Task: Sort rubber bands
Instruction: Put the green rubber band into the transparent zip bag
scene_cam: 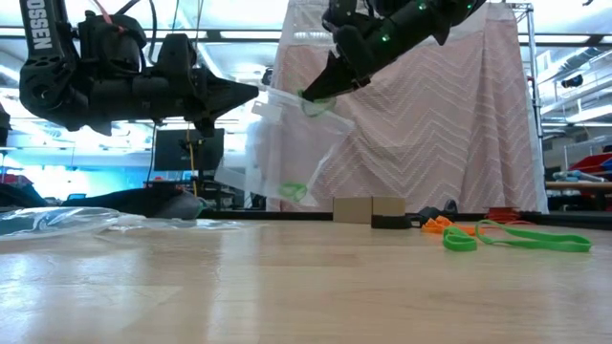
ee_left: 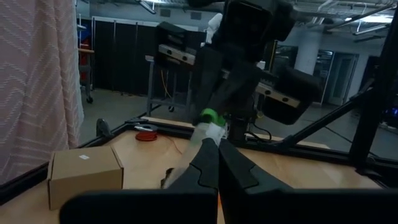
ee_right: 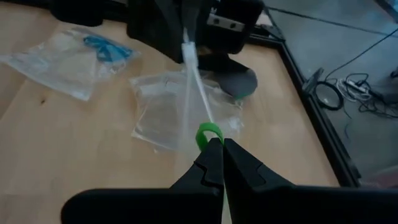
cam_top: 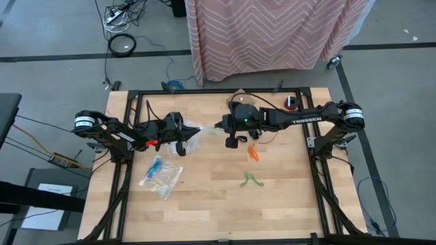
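My left gripper (scene_cam: pixel 251 93) is shut on a clear zip bag (scene_cam: pixel 279 158) that hangs above the table's middle, with one green rubber band (scene_cam: pixel 295 191) inside it. My right gripper (scene_cam: pixel 311 97) faces the left one at the bag's top edge, shut on another green rubber band (ee_right: pixel 208 134). More green bands (cam_top: pixel 251 180) and orange bands (cam_top: pixel 253 153) lie loose on the table to the right. A second clear bag (cam_top: pixel 161 175) with blue bands lies flat at the near left. My left gripper pinches the bag's top strip (ee_left: pixel 205 134) between its two fingertips, coming in level from the table's left. The bag hangs below the fingers, clear of the table. My right gripper pinches the green band (scene_cam: pixel 314 103) at its fingertips, slanting down from the right. The band sticks out as a small loop against the bag's top strip (ee_right: pixel 194 78).
A small cardboard box (scene_cam: pixel 368 210) and a red-and-black roll (cam_top: pixel 291 103) sit at the table's far edge. The black frame rail (cam_top: pixel 218 92) runs around the table. Behind the far edge hangs a pink zigzag cloth (cam_top: pixel 272 34). Bare wood lies toward the near edge.
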